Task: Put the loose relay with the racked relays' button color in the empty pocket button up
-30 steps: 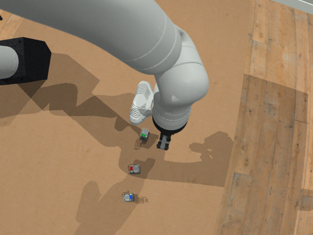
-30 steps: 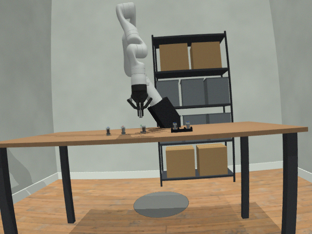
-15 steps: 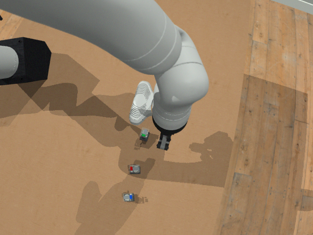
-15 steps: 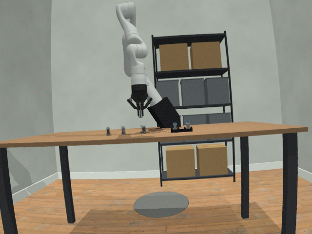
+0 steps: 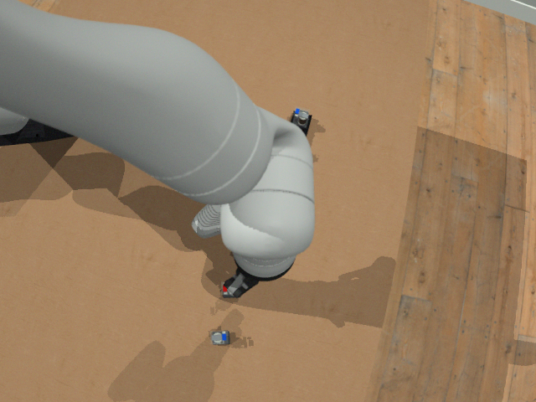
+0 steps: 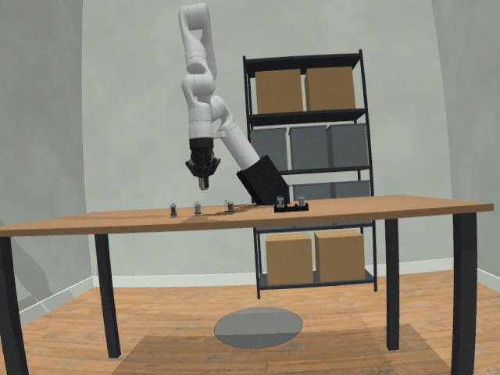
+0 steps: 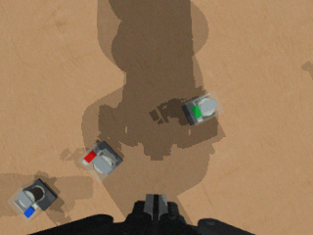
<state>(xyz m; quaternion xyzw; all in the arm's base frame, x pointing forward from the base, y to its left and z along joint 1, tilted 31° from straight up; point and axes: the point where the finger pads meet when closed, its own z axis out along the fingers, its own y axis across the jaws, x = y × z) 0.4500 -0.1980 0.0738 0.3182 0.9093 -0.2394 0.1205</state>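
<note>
Three loose relays stand in a row on the table. The blue-button relay [image 5: 219, 337] [image 6: 173, 209] [image 7: 35, 198] is at one end. The red-button relay [image 5: 224, 289] [image 6: 197, 208] [image 7: 102, 159] is in the middle. The green-button relay [image 6: 229, 205] [image 7: 200, 110] is nearest the rack and is hidden by the arm in the top view. The black rack [image 5: 302, 127] [image 6: 291, 208] holds two blue-button relays [image 6: 280, 200] [image 6: 301, 198]; one of them [image 5: 301, 115] shows past the arm in the top view. My gripper [image 5: 235, 286] [image 6: 203, 185] [image 7: 156, 208] is shut and empty. It hangs well above the table, over the red-button relay.
The wooden table [image 5: 368, 64] [image 6: 364, 208] has its edge at the right in the top view. My arm hides most of the rack there. A black shelf unit [image 6: 306, 116] with boxes stands behind the table.
</note>
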